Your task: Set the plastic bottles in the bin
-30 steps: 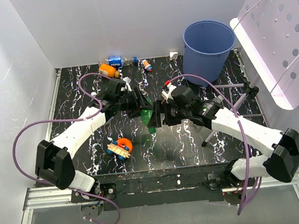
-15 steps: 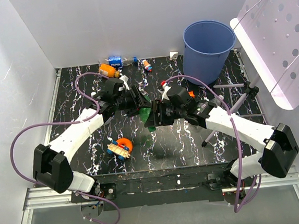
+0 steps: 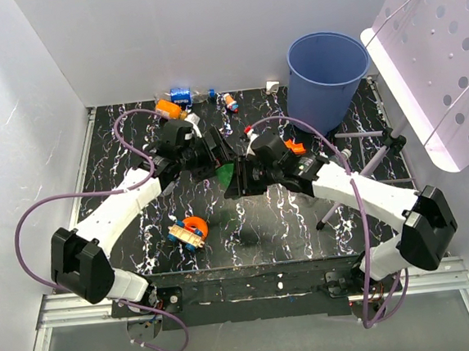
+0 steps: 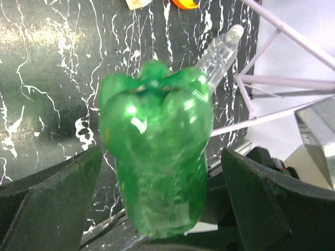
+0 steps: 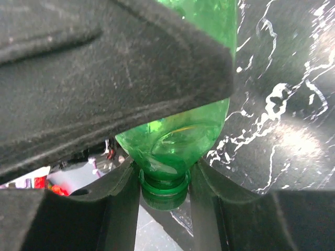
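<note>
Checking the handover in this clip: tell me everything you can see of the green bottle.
The green bottle is translucent plastic with a lobed base, no label in view, and a green cap screwed on. It appears lifted off the black marbled table, spanning the gap between the two arms near the table's middle. The right tool is clamped on its neck just above the cap. The left tool has its fingers on either side of the body, with a gap showing on one side.

Green bottle (image 3: 227, 174) mostly hidden overhead
</note>
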`<state>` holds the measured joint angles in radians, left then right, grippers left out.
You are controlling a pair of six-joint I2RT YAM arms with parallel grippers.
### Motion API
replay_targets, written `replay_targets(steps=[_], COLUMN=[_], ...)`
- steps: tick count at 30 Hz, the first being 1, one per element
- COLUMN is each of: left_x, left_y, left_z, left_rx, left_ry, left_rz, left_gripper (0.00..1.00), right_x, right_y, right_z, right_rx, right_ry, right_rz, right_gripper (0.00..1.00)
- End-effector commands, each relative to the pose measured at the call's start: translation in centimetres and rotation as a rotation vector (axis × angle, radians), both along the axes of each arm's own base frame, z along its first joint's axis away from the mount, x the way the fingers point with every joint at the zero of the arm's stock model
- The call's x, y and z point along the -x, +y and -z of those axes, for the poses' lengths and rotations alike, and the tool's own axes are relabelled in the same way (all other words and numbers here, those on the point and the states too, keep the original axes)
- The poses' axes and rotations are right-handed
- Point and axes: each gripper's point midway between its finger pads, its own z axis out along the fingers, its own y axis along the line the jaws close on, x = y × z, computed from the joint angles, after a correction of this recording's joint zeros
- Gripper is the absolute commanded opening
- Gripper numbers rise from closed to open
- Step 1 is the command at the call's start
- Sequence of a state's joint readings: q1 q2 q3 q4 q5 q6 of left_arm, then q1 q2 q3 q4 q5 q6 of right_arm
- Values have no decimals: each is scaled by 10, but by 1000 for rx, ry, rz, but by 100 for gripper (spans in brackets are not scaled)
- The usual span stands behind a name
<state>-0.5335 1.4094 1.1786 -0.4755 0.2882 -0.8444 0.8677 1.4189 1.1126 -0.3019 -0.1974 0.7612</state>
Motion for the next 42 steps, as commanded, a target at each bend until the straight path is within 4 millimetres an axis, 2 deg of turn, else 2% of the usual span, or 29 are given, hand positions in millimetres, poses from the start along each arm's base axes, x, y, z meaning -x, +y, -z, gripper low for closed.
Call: replay_targets(steps=[1, 2, 4, 7, 8, 11, 15, 19, 21, 26, 34, 42], left_x=[-3, -4, -8, -13, -15, -18, -25, -32, -34, -40, -42, -41], left_y=[4, 8, 19, 39, 44, 60, 75, 86, 90, 97, 106, 105], left_z=[-42, -45, -62, -87, -101, -121, -124, -114, -108, -96, -82, -71], left_rx=[-12, -40, -91, -177, -189, -231, -231, -220, -207, -218, -234, -234], left_ry=[-112, -126, -187, -269, -303, -355, -348, -316, -299, -263, -230, -198], left_rz=[23, 19, 1, -35, -46, -76, -100, -120, -120, -125, -143, -136], left_gripper=[98, 98, 98, 98, 98, 98, 98, 98, 98, 98, 98, 98], right_x=[-35, -40, -65, -103, -117, -162, -216, -261, -278, -311, -349, -360], right_y=[-7, -11, -27, -48, -54, -79, -114, -152, -162, -184, -220, -237], right_z=[-28, -31, -42, -63, -78, -109, -140, -162, -167, -173, -179, -175], right_rx=[111, 151, 256, 313, 302, 273, 289, 319, 307, 270, 308, 377], right_ry=[-149, -167, -238, -294, -319, -355, -386, -424, -441, -474, -563, -617], right_rz=[66, 64, 111, 167, 189, 263, 374, 530, 581, 700, 895, 966], right_gripper=[1, 1, 1, 1, 1, 1, 1, 1, 1, 1, 1, 1])
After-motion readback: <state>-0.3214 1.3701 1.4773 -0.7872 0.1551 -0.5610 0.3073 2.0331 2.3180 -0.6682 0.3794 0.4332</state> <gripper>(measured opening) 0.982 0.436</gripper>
